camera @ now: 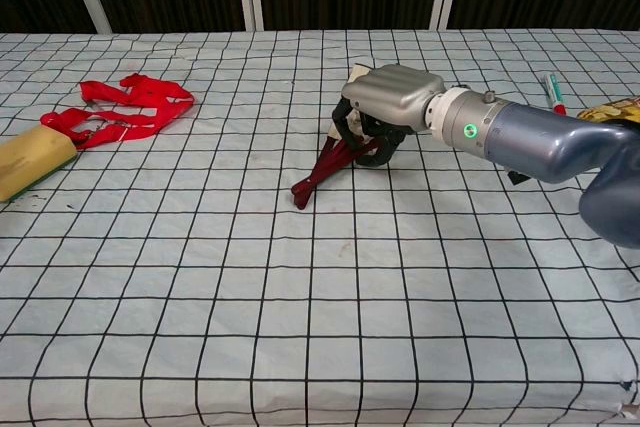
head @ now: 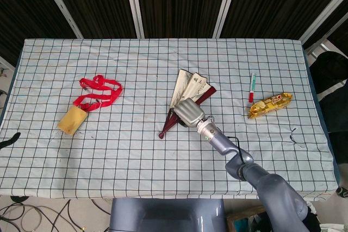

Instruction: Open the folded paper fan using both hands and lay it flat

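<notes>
Silver-grey and blue, the right arm reaches in from the lower right of the head view toward the middle of the surface [head: 136,150], which is covered by a white cloth with a black grid; its right hand [head: 188,113] sits palm down over the paper fan [head: 187,88], dark fingers [camera: 352,127] curled down around the dark red ribs near the fan's middle, so the hand is gripping the fan. The fan lies near the centre of the surface, partly spread: cream paper leaves show beyond the hand toward the far edge, while the red handle end [camera: 305,192] points toward the near left and rests on the cloth. Well to the left lie a red strap [head: 98,93] in loose loops and, touching it, a yellow sponge with a green underside. To the right, apart from the fan, are a marker pen [head: 252,87] with a red tip and just beside it a yellow snack packet [head: 269,104]. The hand covers the middle of the fan, so how far the ribs have parted beneath it cannot be made out. The left hand shows only as a dark fingertip at the far left edge of the head view
</notes>
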Controlling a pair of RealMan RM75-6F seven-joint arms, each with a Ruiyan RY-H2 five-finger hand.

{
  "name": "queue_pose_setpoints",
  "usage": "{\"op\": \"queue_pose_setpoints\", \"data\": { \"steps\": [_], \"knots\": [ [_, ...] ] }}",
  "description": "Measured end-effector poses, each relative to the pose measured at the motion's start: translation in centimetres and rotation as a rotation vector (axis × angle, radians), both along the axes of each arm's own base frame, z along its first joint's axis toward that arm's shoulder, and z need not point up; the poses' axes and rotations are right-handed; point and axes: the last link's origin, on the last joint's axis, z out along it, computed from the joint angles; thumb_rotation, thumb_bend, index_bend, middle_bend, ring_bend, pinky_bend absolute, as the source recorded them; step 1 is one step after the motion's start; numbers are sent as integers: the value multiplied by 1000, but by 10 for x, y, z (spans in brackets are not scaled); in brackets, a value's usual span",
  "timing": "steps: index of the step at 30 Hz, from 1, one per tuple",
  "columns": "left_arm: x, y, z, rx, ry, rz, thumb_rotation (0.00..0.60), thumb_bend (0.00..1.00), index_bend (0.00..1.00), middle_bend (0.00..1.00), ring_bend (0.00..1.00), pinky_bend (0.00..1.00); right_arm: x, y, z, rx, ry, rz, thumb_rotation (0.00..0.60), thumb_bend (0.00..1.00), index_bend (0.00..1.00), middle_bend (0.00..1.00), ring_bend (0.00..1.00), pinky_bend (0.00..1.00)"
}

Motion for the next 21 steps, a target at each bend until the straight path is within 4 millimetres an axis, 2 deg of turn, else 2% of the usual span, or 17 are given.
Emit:
{"op": "queue_pose_setpoints", "data": {
  "steps": [21],
  "knots": [
    [1,0,1,4,-7,-3,600,0,0,0,0,0,3,1,0,-3,-2,20,600,351,688,1000,1000,950]
  ]
}}
